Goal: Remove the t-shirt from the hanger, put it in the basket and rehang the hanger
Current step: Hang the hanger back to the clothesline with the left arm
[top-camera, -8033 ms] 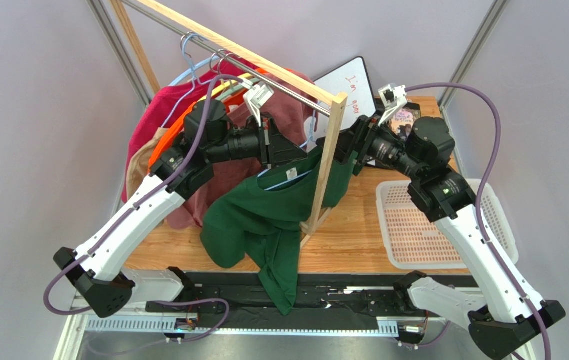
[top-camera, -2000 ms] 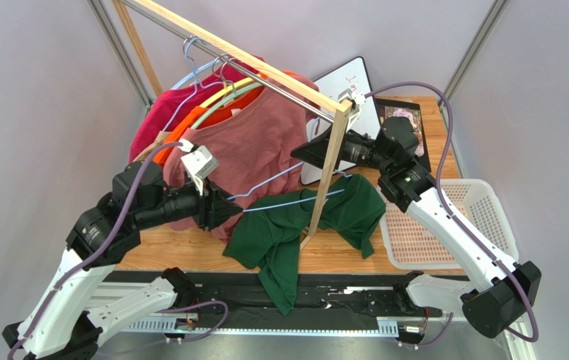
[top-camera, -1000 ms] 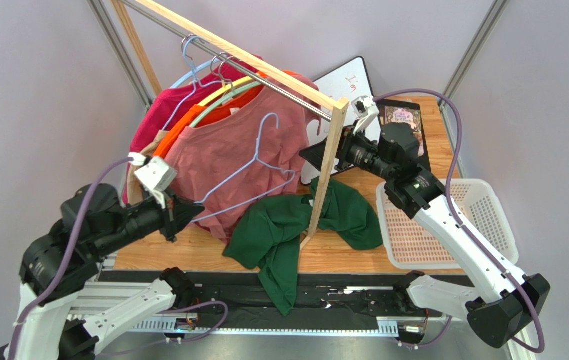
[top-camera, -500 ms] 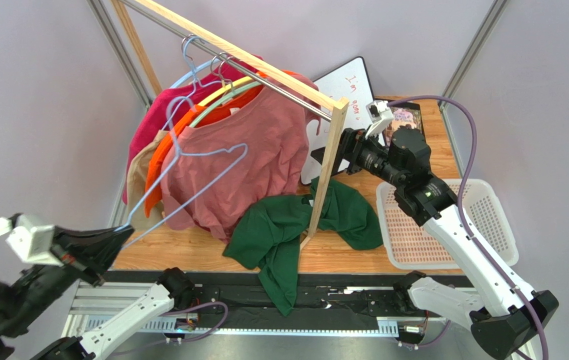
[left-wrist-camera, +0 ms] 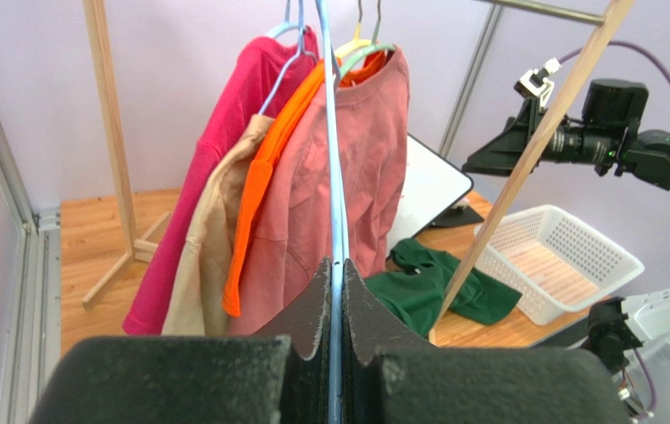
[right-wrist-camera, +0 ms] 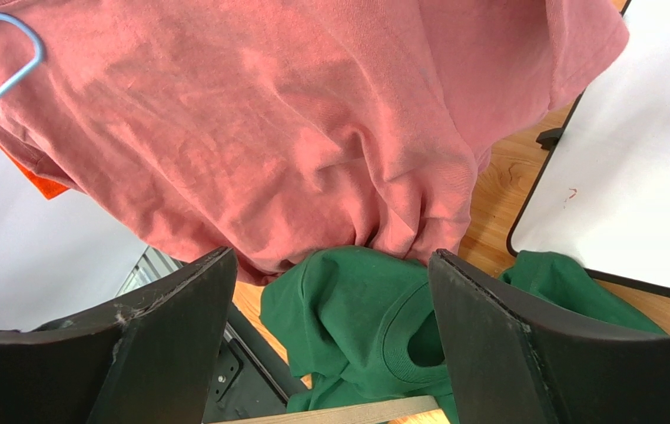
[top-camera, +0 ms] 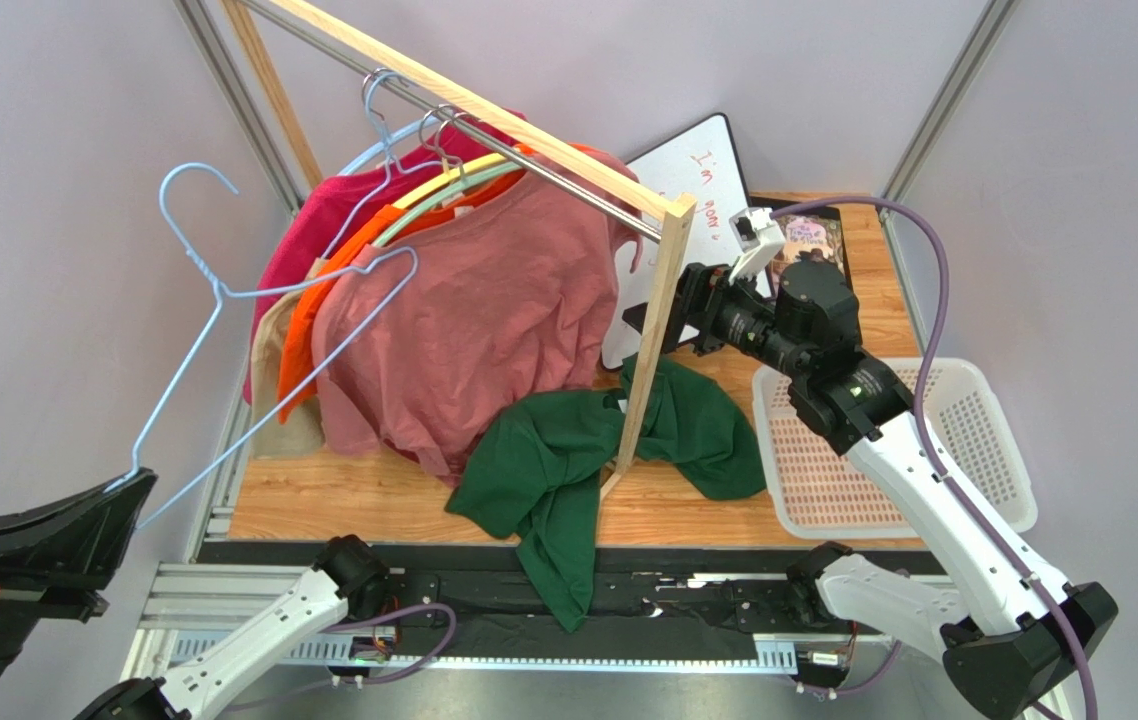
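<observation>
Well apart: t-shirt (top-camera: pixel 560 465), left end effector (top-camera: pixel 135 483) with hanger (left-wrist-camera: pixel 329 132)

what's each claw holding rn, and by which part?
Left claw grips the blue wire hanger at one end corner, where its sloped arm meets the bottom bar. The hanger is bare. Right claw is open and holds nothing.

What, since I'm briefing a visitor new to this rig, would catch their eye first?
Probably the bare light-blue hanger, pinched in the left gripper and held up high at the left. Next comes the green t-shirt, lying crumpled at the near edge of the table by the rack's wooden post, with the salmon shirt hanging behind it.
</observation>
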Robot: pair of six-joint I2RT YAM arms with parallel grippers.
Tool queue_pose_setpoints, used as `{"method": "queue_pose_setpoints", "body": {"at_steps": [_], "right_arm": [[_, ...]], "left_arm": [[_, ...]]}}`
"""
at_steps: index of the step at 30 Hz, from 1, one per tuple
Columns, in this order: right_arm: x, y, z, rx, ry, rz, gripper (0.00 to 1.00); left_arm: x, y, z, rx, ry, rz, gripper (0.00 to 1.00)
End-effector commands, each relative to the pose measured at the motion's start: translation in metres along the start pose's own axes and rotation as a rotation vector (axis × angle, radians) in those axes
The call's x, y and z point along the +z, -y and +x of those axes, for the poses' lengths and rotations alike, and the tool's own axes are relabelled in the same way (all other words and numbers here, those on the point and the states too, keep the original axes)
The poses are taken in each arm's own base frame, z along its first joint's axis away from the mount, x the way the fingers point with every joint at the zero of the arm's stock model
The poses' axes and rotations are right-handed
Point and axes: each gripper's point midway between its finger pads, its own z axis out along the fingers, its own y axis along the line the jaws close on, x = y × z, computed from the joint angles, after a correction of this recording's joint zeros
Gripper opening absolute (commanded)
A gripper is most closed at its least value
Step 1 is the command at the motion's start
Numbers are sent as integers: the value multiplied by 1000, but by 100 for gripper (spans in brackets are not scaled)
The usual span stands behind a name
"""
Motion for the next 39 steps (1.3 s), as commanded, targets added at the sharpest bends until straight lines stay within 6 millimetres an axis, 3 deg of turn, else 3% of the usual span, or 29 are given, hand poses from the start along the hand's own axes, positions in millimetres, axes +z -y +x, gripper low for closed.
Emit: {"method": "queue_pose_setpoints", "body": {"at_steps": [1, 8, 16, 23, 28, 32, 35, 39], "right_arm": [[-2, 4, -3, -29, 19, 15, 86], [1, 7, 2, -25, 0, 19, 86], [1, 8, 3, -28, -4, 23, 86], [0, 7, 2, -30, -4, 21, 86], [0, 8, 4, -31, -7, 21, 86], [-1, 8, 6, -33, -9, 20, 86], [-1, 10, 7, -35, -11, 25, 86], [-1, 11, 9, -42, -18, 28, 86]], "left_arm": [[-4, 1, -24, 18, 93, 16, 0], [-9, 22, -24, 53, 112, 145, 0], [-17, 4, -43, 11, 221, 50, 0], [-21, 1, -65, -7, 312, 26, 0], [-13, -6, -69, -13, 314, -23, 0], [-3, -33, -69, -30, 295, -194, 0], [12, -48, -66, 0, 263, -303, 0], [47, -55, -63, 42, 217, -405, 0]]}}
